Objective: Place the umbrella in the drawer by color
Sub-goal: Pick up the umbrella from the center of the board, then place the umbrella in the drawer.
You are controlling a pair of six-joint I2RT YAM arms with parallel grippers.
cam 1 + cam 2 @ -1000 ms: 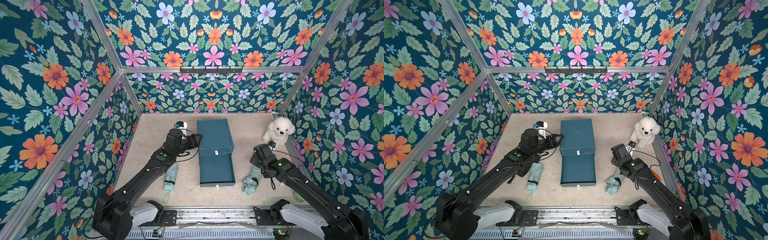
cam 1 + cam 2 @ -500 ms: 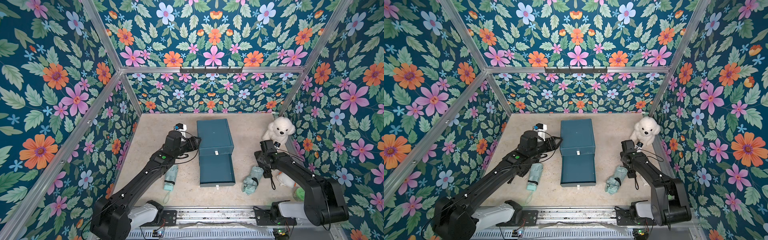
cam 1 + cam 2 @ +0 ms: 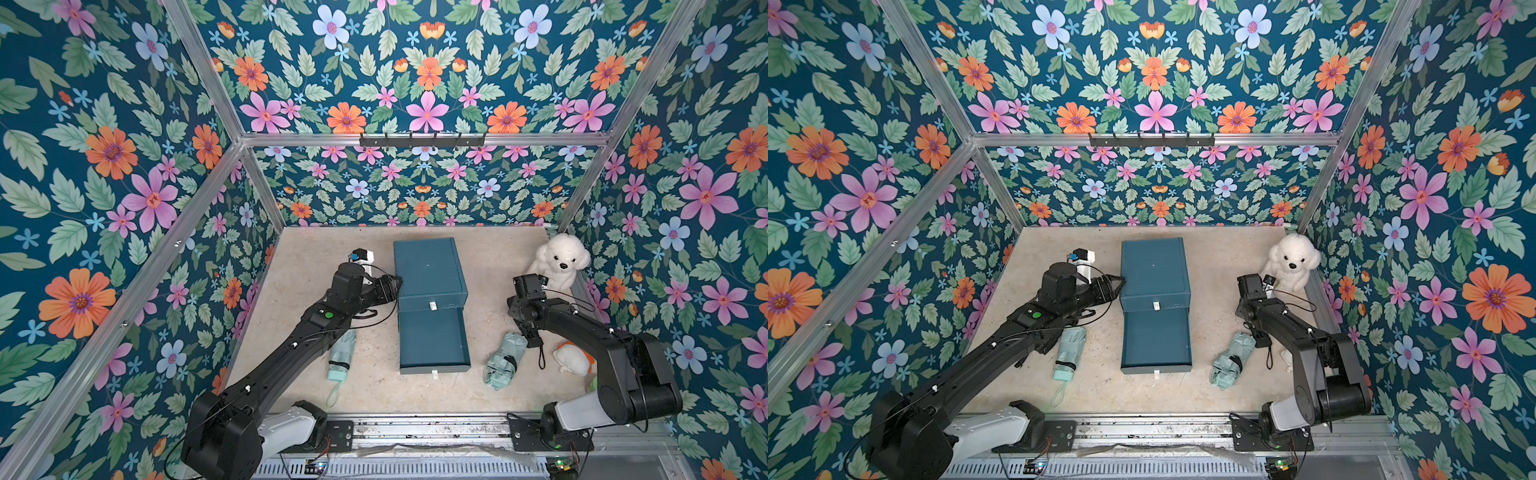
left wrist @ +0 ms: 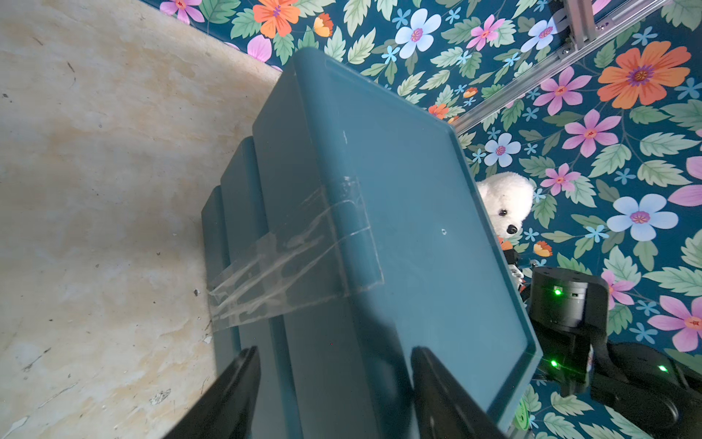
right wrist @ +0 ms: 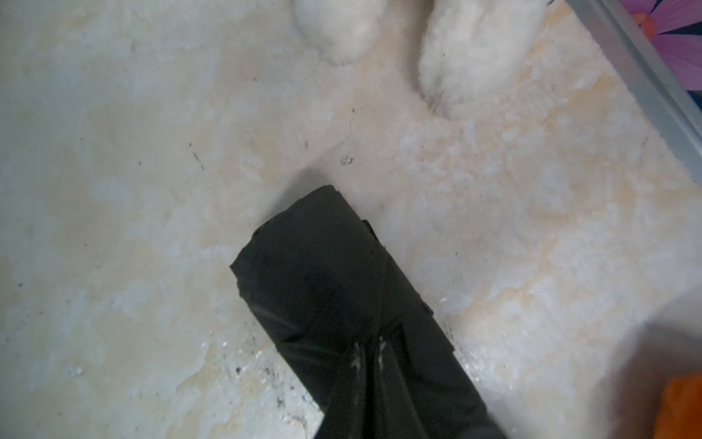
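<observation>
A teal cabinet (image 3: 428, 266) stands mid-floor with its lower drawer (image 3: 432, 340) pulled open and bare inside. To the cabinet's left a mint-green folded umbrella (image 3: 343, 355) lies on the floor. A grey-green umbrella (image 3: 505, 359) lies to its right. My right gripper (image 3: 530, 332) points down at a separate black folded umbrella. Its fingertips are closed on the black umbrella. My left gripper (image 4: 336, 384) is open and straddles the cabinet's upper left edge (image 3: 395, 284).
A white plush dog (image 3: 557, 259) sits at the back right, close behind the right wrist. A white and orange soft toy (image 3: 573, 359) lies beside the right arm. Clear tape (image 4: 288, 258) runs down the cabinet's side. Flowered walls close in three sides.
The right gripper's jaws have closed, and the right arm's elbow has swung left, away from the right wall. The left arm and both green umbrellas have stayed put.
</observation>
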